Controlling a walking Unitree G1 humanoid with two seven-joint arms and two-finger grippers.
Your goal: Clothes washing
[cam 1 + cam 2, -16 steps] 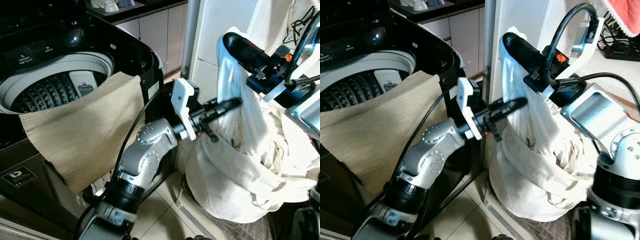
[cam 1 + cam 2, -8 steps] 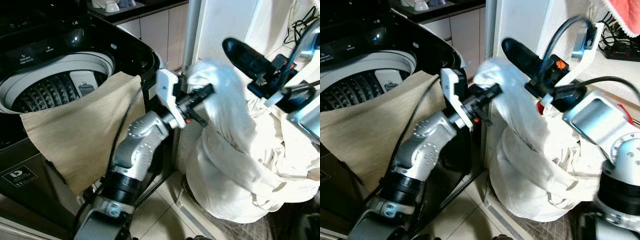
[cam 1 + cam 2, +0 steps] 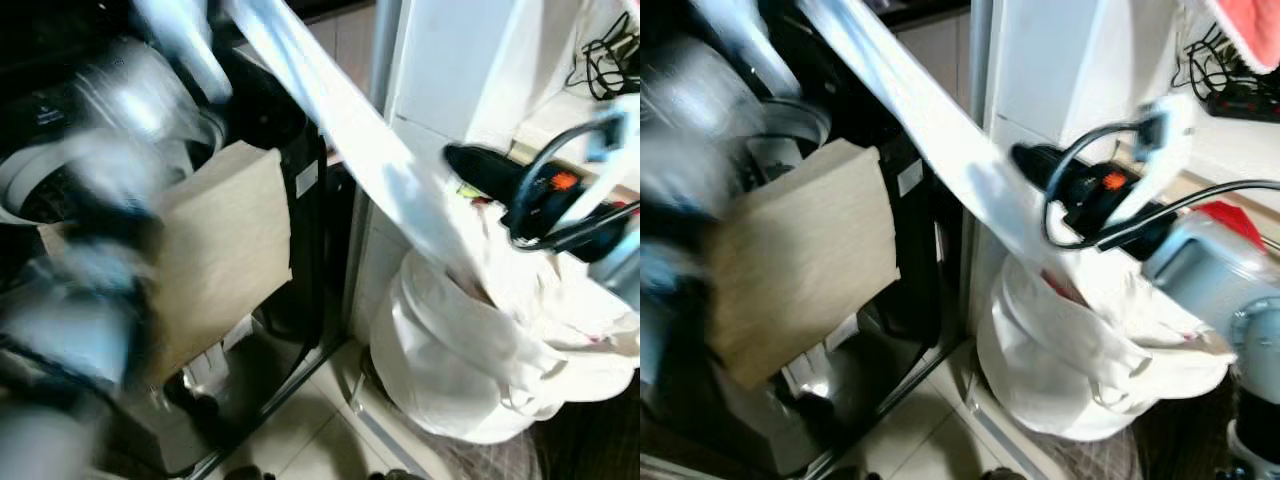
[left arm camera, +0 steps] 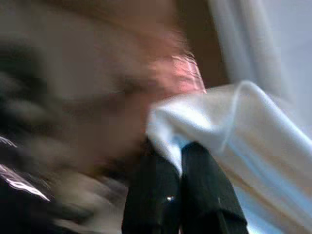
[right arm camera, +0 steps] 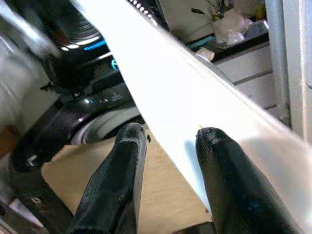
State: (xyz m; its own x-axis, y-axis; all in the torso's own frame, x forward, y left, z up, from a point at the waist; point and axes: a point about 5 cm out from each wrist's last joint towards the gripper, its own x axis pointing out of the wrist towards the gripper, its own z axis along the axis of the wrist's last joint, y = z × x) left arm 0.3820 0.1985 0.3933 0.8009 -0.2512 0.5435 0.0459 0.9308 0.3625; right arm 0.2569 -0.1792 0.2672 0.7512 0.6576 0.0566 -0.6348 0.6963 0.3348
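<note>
**White garment swung out of the bag toward the washer**

Left wrist view shows the left hand (image 4: 178, 195) with its fingers pinched together on a fold of the white garment (image 3: 340, 130). Half a second ago that hand was beside the laundry bag (image 3: 470, 370); now its arm is a blur over the washing machine (image 3: 290, 190), and the cloth is stretched in a long band from above the tub down to the bag's mouth. So the piece is mid-transfer, its tail end not yet out of the bag. The right hand (image 5: 168, 161) has dropped lower over the bag, fingers spread apart, the band passing in front of them. A beige cloth (image 3: 220, 250) hangs over the washer's front edge as before.
</note>
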